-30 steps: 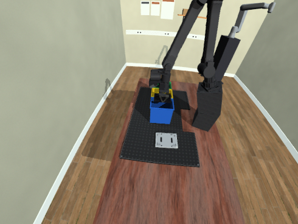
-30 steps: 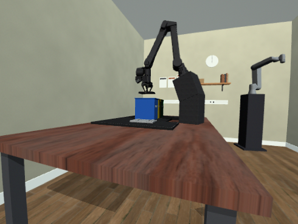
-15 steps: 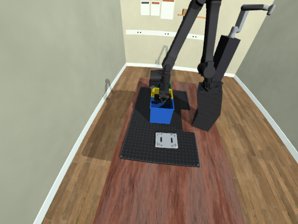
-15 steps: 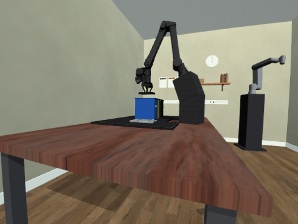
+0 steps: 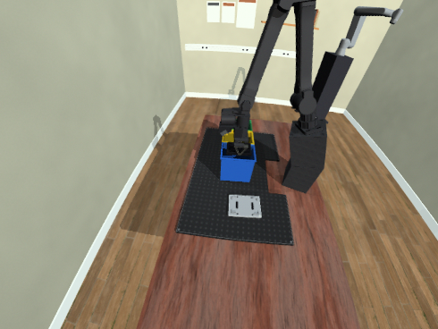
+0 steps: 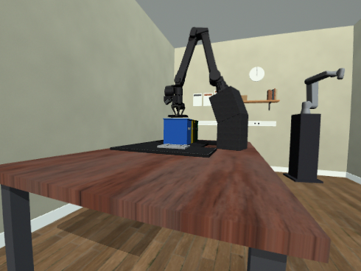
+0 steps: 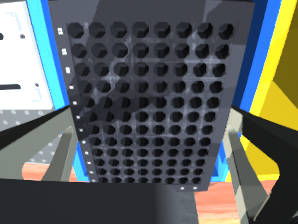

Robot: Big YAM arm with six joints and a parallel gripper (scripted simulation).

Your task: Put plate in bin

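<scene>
A lab: a black arm (image 6: 200, 51) stands on a wooden table (image 6: 206, 184) with a perforated mat (image 5: 210, 215), a well plate (image 7: 149, 96), sorting bins (image 6: 177, 130) and wall notices (image 5: 229, 11).
</scene>
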